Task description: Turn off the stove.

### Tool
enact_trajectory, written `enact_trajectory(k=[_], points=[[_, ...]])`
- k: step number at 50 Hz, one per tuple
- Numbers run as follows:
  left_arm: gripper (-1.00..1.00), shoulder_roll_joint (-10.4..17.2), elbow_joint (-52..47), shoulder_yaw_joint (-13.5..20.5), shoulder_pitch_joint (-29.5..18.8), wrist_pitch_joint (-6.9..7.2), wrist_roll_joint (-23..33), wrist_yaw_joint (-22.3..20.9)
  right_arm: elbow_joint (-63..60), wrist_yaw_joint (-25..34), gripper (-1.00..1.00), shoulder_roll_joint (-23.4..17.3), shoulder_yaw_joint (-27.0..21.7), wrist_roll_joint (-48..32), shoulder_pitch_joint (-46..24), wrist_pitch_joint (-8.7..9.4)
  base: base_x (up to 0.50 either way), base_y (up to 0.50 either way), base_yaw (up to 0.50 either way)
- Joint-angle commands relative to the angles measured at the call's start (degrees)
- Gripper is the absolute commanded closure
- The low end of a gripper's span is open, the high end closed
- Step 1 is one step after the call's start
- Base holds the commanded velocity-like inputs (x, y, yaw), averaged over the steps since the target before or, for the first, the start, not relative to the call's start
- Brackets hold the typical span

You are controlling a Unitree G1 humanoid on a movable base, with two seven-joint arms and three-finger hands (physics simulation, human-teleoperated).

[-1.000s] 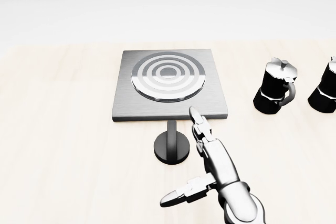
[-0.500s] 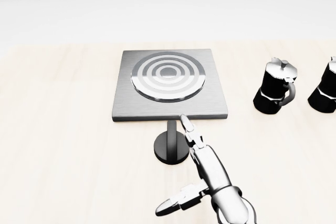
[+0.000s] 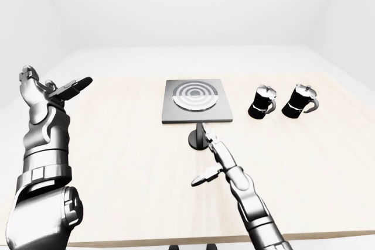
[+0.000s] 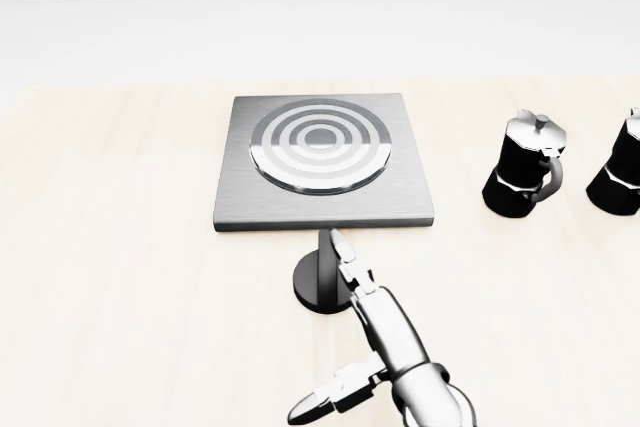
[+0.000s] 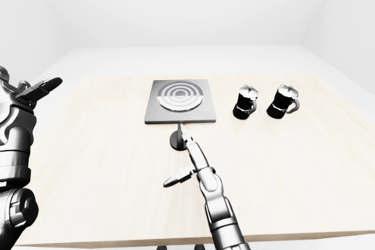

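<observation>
The stove [image 4: 325, 162] is a grey square plate with a ringed burner, in the middle of the head view. Its black knob [image 4: 322, 277] stands on a round base just below the plate's lower edge. My right hand [image 4: 335, 322] is open, its long fingers [image 4: 350, 267] stretched out and reaching the knob's right side; the thumb sticks out to the lower left. I cannot tell whether the fingertip touches the knob. My left hand [image 3: 53, 89] is open and raised high at the left of the left-eye view, far from the stove.
Two black moka pots [image 4: 522, 179] [image 4: 620, 182] stand on the light wooden table [image 4: 120, 277] to the right of the stove. The table's lower edge shows in the left-eye view [image 3: 146, 241].
My right hand has moved left and a little down, from right of the knob until its fingertips reach the knob's side. The stove and pots have not moved.
</observation>
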Motion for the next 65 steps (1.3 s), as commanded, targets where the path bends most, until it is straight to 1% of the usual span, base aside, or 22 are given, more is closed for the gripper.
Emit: enact_trajectory(k=[1, 5, 8, 12, 21, 26, 28, 35, 41, 45, 48, 49, 51, 55, 56, 57, 58, 59, 62, 63, 64, 65], points=[[-1.00, -0.08, 0.08, -0.04, 0.03, 0.00, 0.08, -0.01, 0.33, -0.36, -1.00, 0.22, 0.51, -0.59, 1.13, -0.63, 0.00, 0.00, 0.00], [-1.00, -0.12, 0.24, -0.06, -0.05, 0.00, 0.13, -0.02, -0.13, -0.42, -1.00, 0.23, 0.73, -0.58, 1.72, -0.75, 0.00, 0.00, 0.00], [-1.00, -0.04, -0.21, 0.01, 0.15, 0.00, 0.02, 0.05, -1.63, -0.13, -1.00, 0.45, 1.34, -0.91, 2.04, 0.83, 0.00, 0.00, 0.00], [-1.00, -0.17, 0.32, -0.08, -0.08, 0.00, 0.18, 0.00, -2.10, -0.09, -1.00, 0.43, 1.56, -1.04, 2.29, 1.25, 0.00, 0.00, 0.00], [-1.00, -0.15, 0.75, -0.15, -0.20, 0.00, 0.33, -0.15, -2.05, -0.81, -1.00, 0.98, 3.51, -1.56, 4.44, -0.12, 0.00, 0.00, 0.00], [-1.00, -0.14, 0.52, -0.15, -0.14, 0.00, 0.35, -0.07, -2.42, -0.75, -1.00, 1.67, 5.93, -2.71, 4.99, 0.46, 0.00, 0.00, 0.00], [-1.00, -0.08, -0.07, -0.06, 0.07, 0.00, 0.24, 0.04, -1.19, 0.38, -1.00, 2.29, 6.32, -1.42, 4.31, -0.07, 0.00, 0.00, 0.00], [-1.00, -0.09, 1.34, -0.20, -0.46, 0.00, 0.29, -0.22, 2.14, 0.73, -1.00, 4.06, 8.52, -3.67, 1.30, 1.03, 0.00, 0.00, 0.00], [-1.00, 0.08, -0.09, 0.05, -0.04, 0.00, -0.11, -0.02, 6.34, 2.82, -1.00, 5.44, 6.94, -3.18, -3.65, 1.31, 0.00, 0.00, 0.00], [-1.00, 0.07, 0.02, 0.00, -0.09, 0.00, -0.14, -0.08, 9.69, 3.30, -1.00, 5.97, 4.98, -4.10, -9.65, 2.80, 0.00, 0.00, 0.00], [-1.00, 0.02, 0.28, -0.04, -0.15, 0.00, -0.06, -0.21, 15.04, 3.65, -1.00, 5.03, 1.62, -3.70, -16.61, 2.47, 0.00, 0.00, 0.00], [-1.00, 0.07, 0.23, -0.01, -0.15, 0.00, -0.09, -0.22, 17.60, 3.81, -1.00, 4.32, 0.07, -3.22, -20.06, 1.99, 0.00, 0.00, 0.00], [-1.00, 0.15, 0.21, 0.06, -0.21, 0.00, -0.22, -0.20, 24.33, 3.93, -1.00, 1.65, -3.76, -2.07, -30.13, 2.66, 0.00, 0.00, 0.00], [-1.00, 0.08, 0.46, -0.04, -0.28, 0.00, -0.17, -0.28, 38.85, 4.84, -1.00, -3.48, -8.34, 1.30, -46.05, 0.20, 0.00, 0.00, 0.00], [-1.00, 0.15, 0.70, -0.01, -0.46, 0.00, -0.25, -0.35, 45.55, 6.66, -1.00, -5.59, -10.38, 3.49, -53.64, -0.81, 0.00, 0.00, 0.00], [-1.00, 0.16, 0.75, -0.02, -0.49, 0.00, -0.25, -0.36, 47.77, 6.52, -1.00, -5.86, -10.39, 3.86, -54.79, -1.99, 0.00, 0.00, 0.00], [-1.00, 0.30, 0.51, 0.06, -0.62, 0.00, -0.42, -0.14, 52.52, 9.00, -1.00, -7.24, -11.15, 4.92, -61.04, -2.10, 0.00, 0.00, 0.00], [-1.00, 0.22, 0.89, -0.01, -0.76, 0.00, -0.38, -0.18, 55.03, 9.20, -1.00, -7.84, -10.91, 4.49, -63.78, -2.70, 0.00, 0.00, 0.00], [-1.00, 0.19, 1.89, -0.24, -1.24, 0.00, -0.19, -0.43, 59.17, 11.16, -1.00, -8.95, -11.57, 4.22, -70.48, -2.41, 0.00, 0.00, 0.00], [-1.00, 0.23, 1.93, -0.23, -1.26, 0.00, -0.25, -0.48, 59.96, 12.49, -1.00, -9.30, -12.39, 4.87, -72.56, -3.06, 0.00, 0.00, 0.00], [-1.00, 0.26, 1.94, -0.22, -1.25, 0.00, -0.27, -0.50, 60.65, 13.91, -1.00, -9.46, -12.77, 5.14, -74.08, -2.76, 0.00, 0.00, 0.00], [-1.00, 0.30, 1.99, -0.18, -1.28, 0.00, -0.33, -0.53, 61.28, 14.04, -1.00, -9.63, -12.84, 4.84, -75.38, -1.44, 0.00, 0.00, 0.00]])
